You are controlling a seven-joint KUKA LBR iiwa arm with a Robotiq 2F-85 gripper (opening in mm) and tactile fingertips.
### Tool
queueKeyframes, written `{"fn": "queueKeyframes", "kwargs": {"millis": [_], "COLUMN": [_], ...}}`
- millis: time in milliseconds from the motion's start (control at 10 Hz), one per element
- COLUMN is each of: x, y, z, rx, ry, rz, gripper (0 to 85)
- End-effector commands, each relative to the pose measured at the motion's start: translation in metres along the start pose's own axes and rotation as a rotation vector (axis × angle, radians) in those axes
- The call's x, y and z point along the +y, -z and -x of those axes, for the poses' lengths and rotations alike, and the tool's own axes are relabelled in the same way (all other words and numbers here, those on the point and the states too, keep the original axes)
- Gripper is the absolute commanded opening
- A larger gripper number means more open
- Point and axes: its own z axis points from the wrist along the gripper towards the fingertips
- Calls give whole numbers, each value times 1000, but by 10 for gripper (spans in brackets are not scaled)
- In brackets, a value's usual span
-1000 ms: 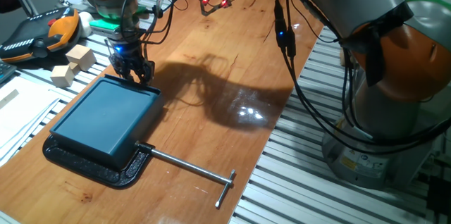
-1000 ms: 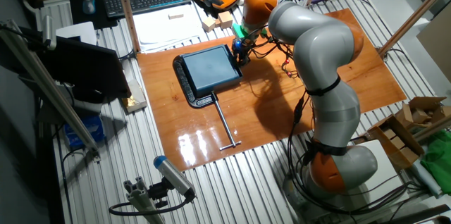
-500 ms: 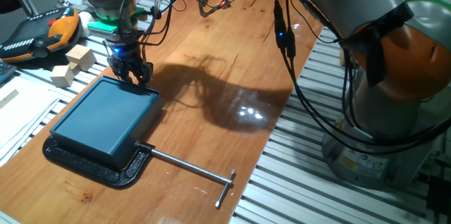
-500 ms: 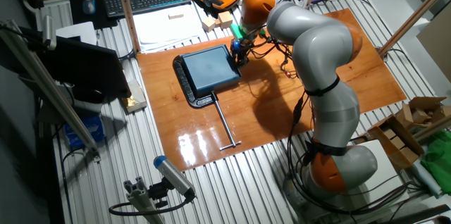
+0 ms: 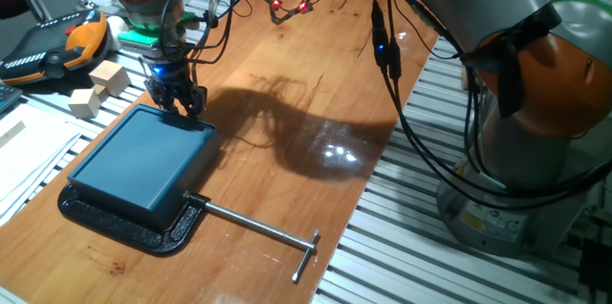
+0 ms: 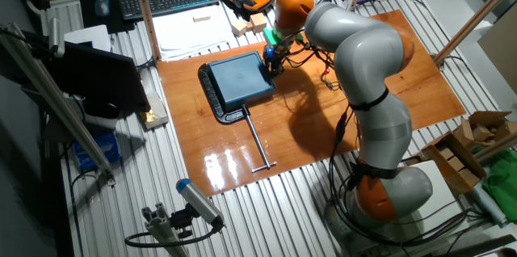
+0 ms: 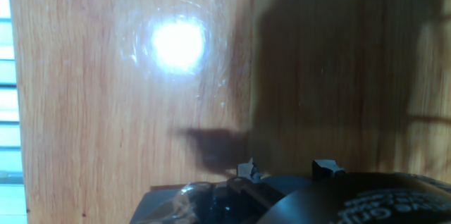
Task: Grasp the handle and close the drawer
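Note:
The dark teal box (image 5: 139, 161) lies flat on a black base plate (image 5: 115, 230); both also show in the other fixed view, the box (image 6: 241, 77) and the plate (image 6: 210, 95). No drawer tray sticks out of it, and the drawer looks pushed in. The handle, the teal end rim (image 5: 187, 123), is at the box's far edge. My gripper (image 5: 180, 103) stands right at that rim, its fingers closed on it (image 6: 271, 61). In the hand view its fingertips (image 7: 285, 170) stand apart, with the dark rim between them.
A thin metal rod with a T end (image 5: 258, 228) runs from the base plate toward the table's front edge (image 6: 257, 140). Wooden blocks (image 5: 100, 89) and an orange-black pendant (image 5: 57, 41) lie beyond the box. Cables hang over the table's far part.
My gripper has shifted slightly together with the box's far rim. The rod has not moved.

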Motion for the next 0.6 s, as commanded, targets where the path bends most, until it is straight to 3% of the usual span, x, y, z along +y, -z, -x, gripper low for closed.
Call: {"fn": "queueKeyframes", "kwargs": {"millis": [0,500], "x": [-1,-1], "y": [-1,-4], "z": [-1,-5], "rx": [0,-5], "ry": [0,-5], "rz": [-1,0], "gripper": [7,7]}}
